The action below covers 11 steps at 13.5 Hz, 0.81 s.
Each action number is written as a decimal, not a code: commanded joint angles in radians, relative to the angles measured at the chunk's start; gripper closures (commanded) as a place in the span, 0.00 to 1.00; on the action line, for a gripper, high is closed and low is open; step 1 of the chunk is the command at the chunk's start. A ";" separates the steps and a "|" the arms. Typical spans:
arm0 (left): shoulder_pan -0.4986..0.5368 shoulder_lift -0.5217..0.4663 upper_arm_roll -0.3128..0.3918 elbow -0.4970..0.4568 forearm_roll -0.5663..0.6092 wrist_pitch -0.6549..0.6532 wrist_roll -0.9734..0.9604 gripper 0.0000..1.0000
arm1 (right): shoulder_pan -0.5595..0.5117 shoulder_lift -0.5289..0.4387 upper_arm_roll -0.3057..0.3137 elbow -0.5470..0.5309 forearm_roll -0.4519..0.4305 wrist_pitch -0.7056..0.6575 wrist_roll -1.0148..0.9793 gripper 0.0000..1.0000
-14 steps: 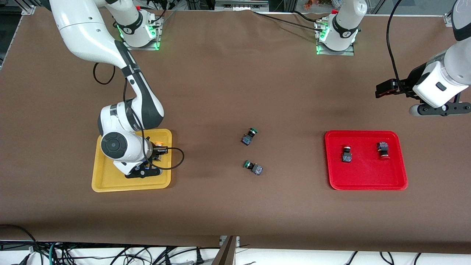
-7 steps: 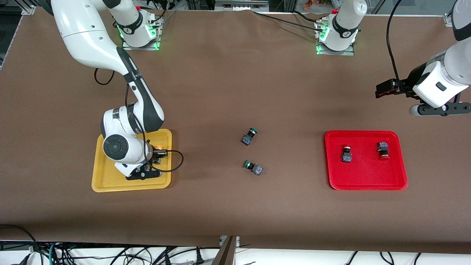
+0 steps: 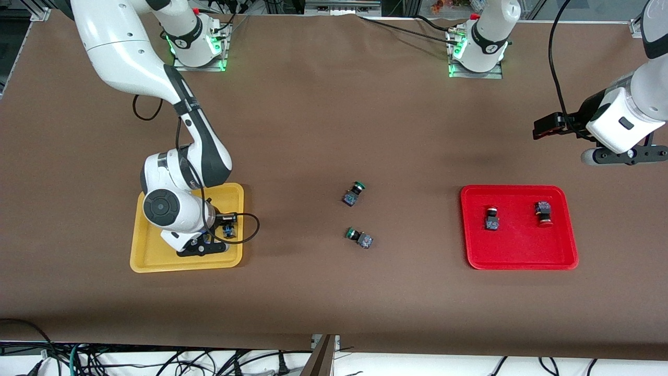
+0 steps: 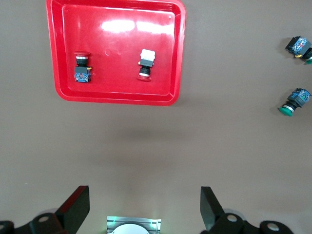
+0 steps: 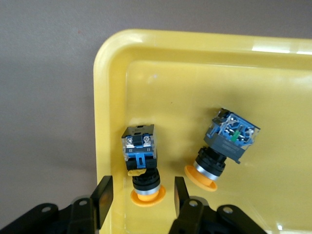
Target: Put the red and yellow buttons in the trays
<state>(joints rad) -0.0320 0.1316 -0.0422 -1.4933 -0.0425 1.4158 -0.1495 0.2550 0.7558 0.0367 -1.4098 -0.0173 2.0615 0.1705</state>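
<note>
The right gripper (image 5: 139, 195) is opening, fingers spread astride a yellow button (image 5: 141, 161) (light, rigid; grip its blocky body), left gripper (image 4: 145, 207) waiting open.

In the front view, the white right arm's wrist is covering most of the shallow yellow plastic tray (image 3: 237, 194); of the two yellow-capped push-button switches in it, only one dark body (image 3: 228, 231) is showing beside the wrist. The right gripper (image 5: 140, 201) is being cut off by the right wrist view's edge, its fingertips (image 5: 104, 195) alone appearing.
</note>
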 commanded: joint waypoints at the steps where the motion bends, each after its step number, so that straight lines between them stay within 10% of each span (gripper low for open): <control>1: 0.000 0.019 0.002 0.031 0.013 -0.005 -0.007 0.00 | -0.005 -0.076 0.006 -0.012 0.007 -0.038 -0.002 0.40; 11: 0.004 0.025 0.002 0.031 0.012 -0.005 -0.005 0.00 | -0.008 -0.501 -0.040 -0.024 0.008 -0.458 -0.124 0.04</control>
<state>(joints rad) -0.0281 0.1420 -0.0406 -1.4915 -0.0425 1.4159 -0.1495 0.2535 0.3377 0.0229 -1.3971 -0.0162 1.6508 0.1161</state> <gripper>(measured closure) 0.000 0.154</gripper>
